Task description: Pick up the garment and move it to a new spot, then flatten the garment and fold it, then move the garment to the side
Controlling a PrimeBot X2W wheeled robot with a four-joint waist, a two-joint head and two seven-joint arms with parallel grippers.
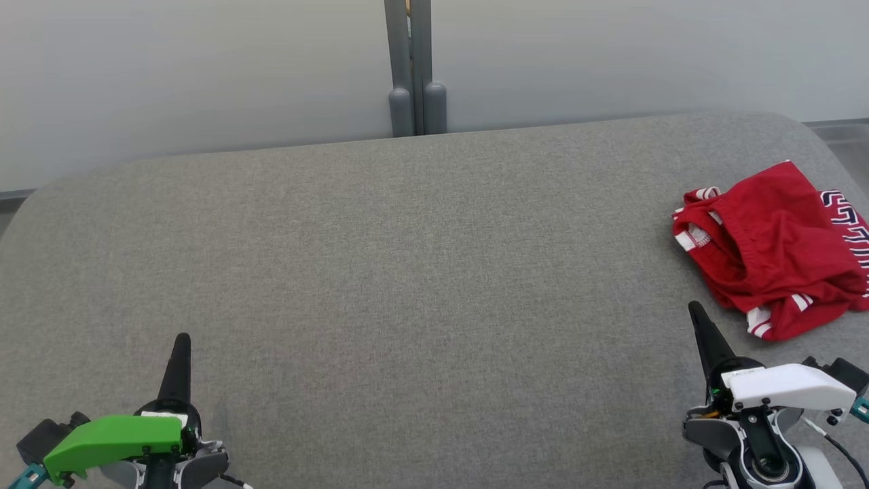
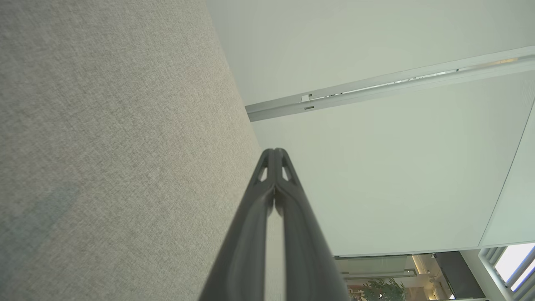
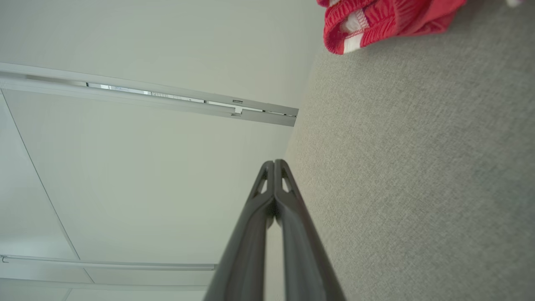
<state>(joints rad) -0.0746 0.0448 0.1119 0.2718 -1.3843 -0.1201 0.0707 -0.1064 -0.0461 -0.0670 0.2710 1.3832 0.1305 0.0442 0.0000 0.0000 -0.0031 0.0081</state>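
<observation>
A: What is sitting where, biggest first?

B: One broad grey fabric-covered table (image 1: 407,272) is taking up most of the head view. One crumpled red garment with white and navy trim (image 1: 770,248) is lying at about three o'clock on it, close to the right edge and running partly out of frame.

A: Which arm is standing nearer?

B: The right gripper (image 1: 699,316), I'd judge. The garment is lying just past its tip, toward one o'clock from it, apart and not touching. The left gripper (image 1: 182,343) is waiting at seven o'clock, well apart from the cloth.

A: And its long axis?

B: It is bunching too much to tell.

A: The fingers?

B: Both pairs are pressing together, holding nothing; the wrist views are showing the tips meeting.
</observation>
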